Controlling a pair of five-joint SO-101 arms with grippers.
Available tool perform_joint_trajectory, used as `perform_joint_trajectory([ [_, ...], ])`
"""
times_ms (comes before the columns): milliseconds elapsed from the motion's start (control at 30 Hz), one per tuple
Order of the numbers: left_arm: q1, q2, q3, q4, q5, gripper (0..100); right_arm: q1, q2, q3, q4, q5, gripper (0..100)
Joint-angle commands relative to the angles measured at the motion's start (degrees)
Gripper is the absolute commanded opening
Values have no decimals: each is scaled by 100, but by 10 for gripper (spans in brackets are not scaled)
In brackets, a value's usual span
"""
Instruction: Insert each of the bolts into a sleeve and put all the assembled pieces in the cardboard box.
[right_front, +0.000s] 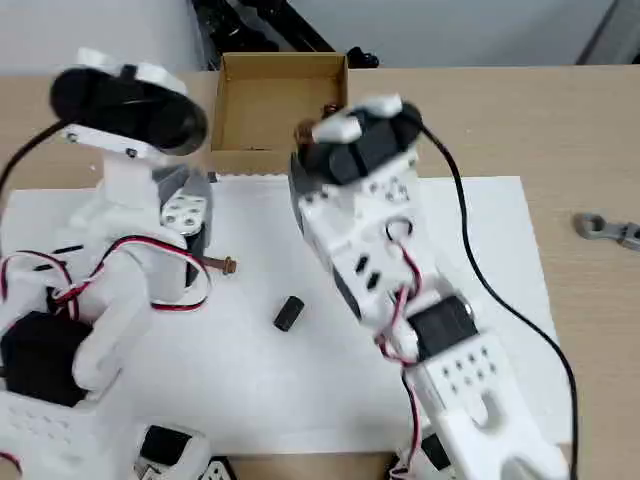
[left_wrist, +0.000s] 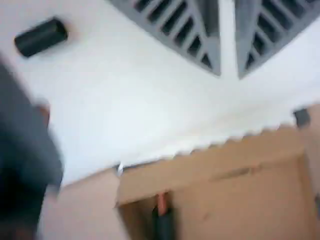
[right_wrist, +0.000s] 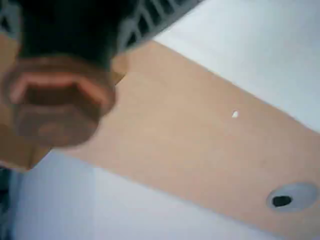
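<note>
Assembled piece (right_wrist: 57, 100) first: a copper-coloured bolt with a six-sided head, its shank pushed into a short black sleeve, sat pinched in the right gripper (right_front: 318, 125), whose fingers were closed on the black part. From above, its copper showed on one side of that grip. The piece hung at the right-hand front corner of the cardboard box (right_front: 262, 100), an open tan carton. The left wrist view showed another assembled piece inside the box; whether the held one touched the cardboard could not be told.

The left gripper (left_wrist: 229, 72) held nothing. Its grey ribbed fingers (left_wrist: 190, 40) stood a narrow slit apart, with the white sheet (right_front: 250, 380) showing between them, near the sheet's back edge in front of the box.

Farther out, a loose bolt (right_front: 222, 264) of the same copper colour lay on the sheet, its head end poking out from beside the left arm's wrist and the rest hidden. A loose sleeve (right_front: 289, 313), a stubby black cylinder, lay on its side near the sheet's middle, apart from that bolt and between the two arms.

Counted in view: three bolts, three sleeves, one box. One metal wrench (right_front: 605, 229) lay on the bare wooden table (right_front: 560, 110), to the right of the sheet and apart from it.
</note>
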Motion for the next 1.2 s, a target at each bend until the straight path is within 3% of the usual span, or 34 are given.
perform_joint_trajectory([
  [0, -378, -88, -180, 202, -44, 6, 207, 778, -1020, -224, -79, 4],
  [233, -949, -88, -180, 545, -53, 6, 330, 2607, -2532, -251, -88, 4],
  [467, -1064, -88, -180, 791, -53, 6, 673, 4611, -4325, -259, -114, 4],
  [733, -1046, -97, -180, 791, -18, 6, 1086, 6844, -6505, -259, -1248, 4],
  [933, -1020, -97, -180, 791, -44, 6, 1024, 8127, -7499, -259, -1169, 4],
  [1167, -1011, -97, -180, 791, -44, 6, 919, 9191, -8018, -251, -308, 4],
])
